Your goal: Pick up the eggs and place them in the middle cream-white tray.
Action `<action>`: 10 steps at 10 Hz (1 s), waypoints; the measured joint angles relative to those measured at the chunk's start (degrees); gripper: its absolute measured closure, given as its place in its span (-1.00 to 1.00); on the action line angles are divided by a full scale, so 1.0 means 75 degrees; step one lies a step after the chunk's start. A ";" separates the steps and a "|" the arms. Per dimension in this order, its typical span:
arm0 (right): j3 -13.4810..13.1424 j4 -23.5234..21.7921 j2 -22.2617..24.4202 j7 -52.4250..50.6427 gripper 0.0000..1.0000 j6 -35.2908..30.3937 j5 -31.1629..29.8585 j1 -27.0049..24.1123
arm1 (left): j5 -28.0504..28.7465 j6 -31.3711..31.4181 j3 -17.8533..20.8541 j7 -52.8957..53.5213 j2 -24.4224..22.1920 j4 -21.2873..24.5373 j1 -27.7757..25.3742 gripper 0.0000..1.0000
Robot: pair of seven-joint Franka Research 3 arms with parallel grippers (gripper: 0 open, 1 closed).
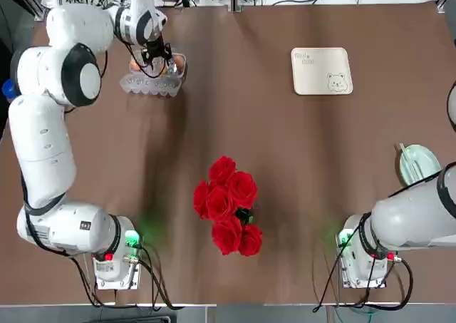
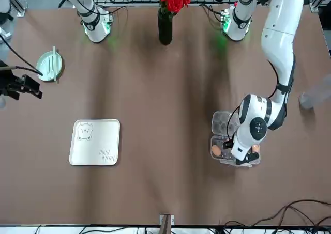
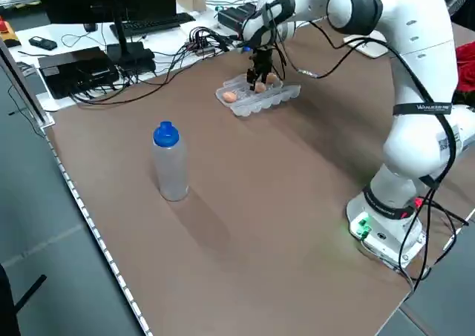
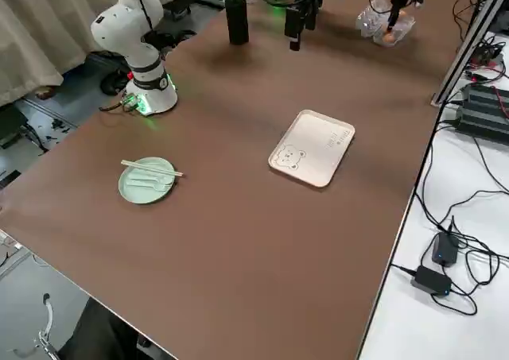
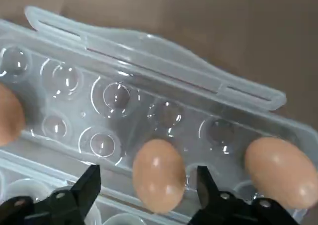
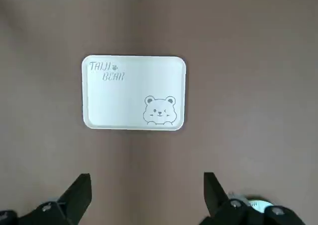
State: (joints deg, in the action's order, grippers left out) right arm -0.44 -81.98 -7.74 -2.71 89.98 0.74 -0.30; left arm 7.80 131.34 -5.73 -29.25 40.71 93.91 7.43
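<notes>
Straddling middle egg [image 5: 158, 174] in clear egg carton [image 5: 149, 91]: left gripper [image 5: 147, 187], jaws apart, not touching it. Right gripper [image 6: 147, 195] above table near cream-white tray [image 6: 133, 93], jaws apart. Other eggs [image 5: 278, 171] beside first, in carton.

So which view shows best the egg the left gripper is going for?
The left wrist view: the egg sits between the left gripper's open fingers, in the clear carton. In the top and front views the arm covers it; the left side view shows it small; the right side view shows it far off.
</notes>
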 joint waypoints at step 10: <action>0.0012 -0.0065 -0.0165 -0.0001 -1.00 -0.0073 0.0000 0.0220 | 0.0084 -0.0288 -0.0353 -0.1394 -0.1333 -0.0120 0.0162 0.07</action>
State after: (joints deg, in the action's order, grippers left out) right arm -0.35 -82.47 -8.98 -2.71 89.43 0.74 1.36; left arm 8.43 129.18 -8.38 -39.71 30.71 93.01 8.64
